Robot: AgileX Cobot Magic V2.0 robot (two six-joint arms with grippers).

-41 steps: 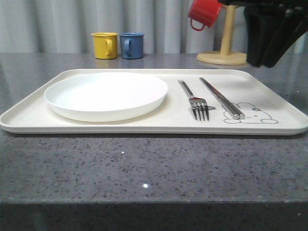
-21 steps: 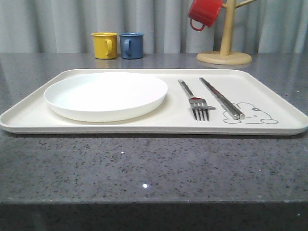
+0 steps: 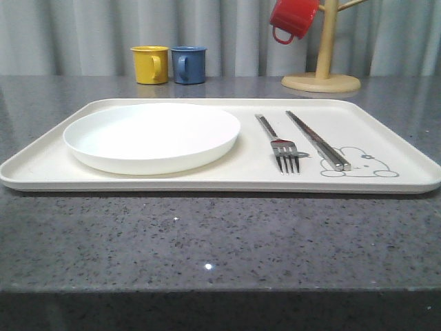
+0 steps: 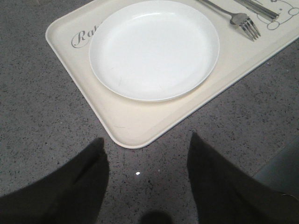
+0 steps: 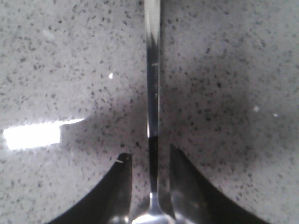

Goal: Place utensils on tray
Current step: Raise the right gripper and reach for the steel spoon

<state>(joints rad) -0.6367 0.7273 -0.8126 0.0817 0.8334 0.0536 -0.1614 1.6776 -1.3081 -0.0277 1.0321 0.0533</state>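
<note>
Utensils fork (image 3: 278, 142) and chopsticks (image 3: 317, 140) lying right of white plate (image 3: 151, 136) on cream tray (image 3: 396, 146), speckled grey countertop (image 3: 207, 241), grey curtain (image 3: 83, 34) behind, right gripper (image 5: 148, 163) fingers straddling a slim metal handle (image 5: 153, 93), grip uncertain, left gripper (image 4: 147, 158) fingers spread wide, empty.

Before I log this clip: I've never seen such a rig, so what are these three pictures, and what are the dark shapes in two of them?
This is a two-armed robot at a grey speckled table. One camera looks forward over the table: a cream tray carries a white plate, a fork and chopsticks. Behind stand a yellow mug, a blue mug and a red mug hung on a wooden stand.

The other two cameras sit on the wrists. The dark shapes are each tool's fingers. The left tool is open over bare table beside the tray. The right tool straddles a slim metal handle, apparently the spoon; whether it grips is unclear.
</note>
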